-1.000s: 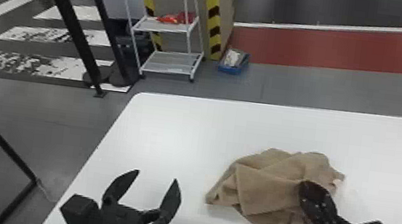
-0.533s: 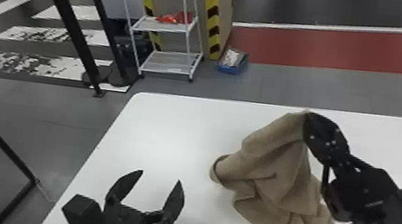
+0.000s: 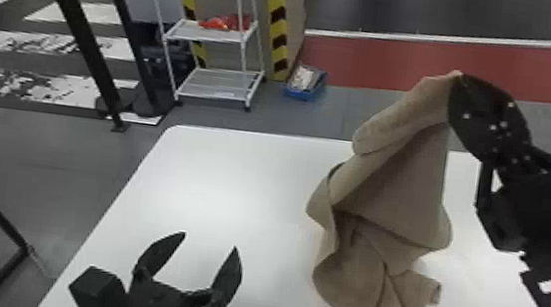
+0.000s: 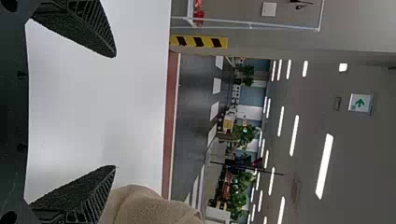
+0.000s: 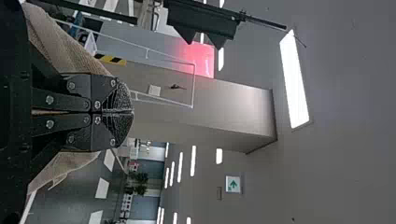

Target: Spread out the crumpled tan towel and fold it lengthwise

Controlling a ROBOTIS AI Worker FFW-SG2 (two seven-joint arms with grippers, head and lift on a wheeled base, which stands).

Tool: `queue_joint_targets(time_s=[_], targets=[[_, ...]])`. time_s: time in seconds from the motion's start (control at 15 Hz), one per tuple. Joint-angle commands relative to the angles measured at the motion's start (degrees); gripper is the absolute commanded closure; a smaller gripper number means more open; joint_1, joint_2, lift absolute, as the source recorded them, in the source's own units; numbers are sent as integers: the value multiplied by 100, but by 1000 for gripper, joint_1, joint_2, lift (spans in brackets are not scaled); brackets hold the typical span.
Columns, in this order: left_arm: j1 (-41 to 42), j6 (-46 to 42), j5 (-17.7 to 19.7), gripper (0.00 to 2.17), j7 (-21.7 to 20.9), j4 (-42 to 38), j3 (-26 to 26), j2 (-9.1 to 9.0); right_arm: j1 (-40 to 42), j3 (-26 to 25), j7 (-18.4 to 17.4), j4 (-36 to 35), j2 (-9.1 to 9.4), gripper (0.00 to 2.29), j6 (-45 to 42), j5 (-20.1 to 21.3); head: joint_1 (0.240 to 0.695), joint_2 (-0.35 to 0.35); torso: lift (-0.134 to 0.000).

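Holding our left gripper [image 3: 210, 242] wide open and empty over the white table [image 3: 216, 178], we see leafy plants [image 4: 245, 135] in its wrist view; the right wrist view shows our right gripper [image 3: 457, 87] closed on the tan towel [image 3: 396, 180]. Beyond the table stand a white rack [image 3: 217, 92] and a blue bin [image 3: 304, 94]. The towel hangs bunched between our grippers, its pinched top higher than half a second ago.

Head view: table [image 3: 205, 182] cut off at btm & R edges; pinched bit of towel [image 3: 401, 181] hidden by R gripper [image 3: 458, 82], upper R; stuff [image 3: 304, 77] in blue bin [image 3: 300, 95], upper ctr, too blurry to ID.
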Motion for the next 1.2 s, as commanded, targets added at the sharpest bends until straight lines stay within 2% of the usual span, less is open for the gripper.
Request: queue_joint_targets(time_s=[0.0, 0.13, 0.27, 0.47, 0.53, 0.6, 0.73, 0.87, 1.13], targets=[[3, 11, 0, 16, 0, -6, 3, -59, -78, -146, -2, -280, -5, 1541, 245, 33, 695, 236, -124], [3, 11, 0, 16, 0, -15, 3, -59, -43, -436, -2, -438, -32, 1541, 315, -20, 695, 224, -124], [-23, 64, 0, 16, -44, -15, -5, -59, 45, -884, -10, -561, -155, 1541, 350, -55, 695, 191, -124], [-67, 116, -70, 19, -97, 46, -243, -59, 116, -1508, -28, -579, -190, 1541, 315, -574, 695, 134, -124], [-76, 152, -96, 22, -176, 82, -366, -59, 124, -1517, -28, -596, -190, 1541, 315, -583, 695, 77, -124], [-102, 204, -96, 29, -273, 134, -506, -59, 124, -1508, -28, -596, -190, 1541, 332, -583, 695, 53, -124], [-225, 204, -378, 39, -194, 380, -1034, -59, 116, -1385, -28, -605, -181, 1541, 332, -591, 695, 8, -124], [-436, 204, -729, 87, 307, 697, -1587, -59, 116, -1253, -10, -702, -164, 1538, 332, -565, 695, -44, -124], [-788, 169, -1204, 90, 1441, 1171, -2572, -59, 116, -1174, -10, -781, -155, 1541, 455, -565, 695, -94, -124]])
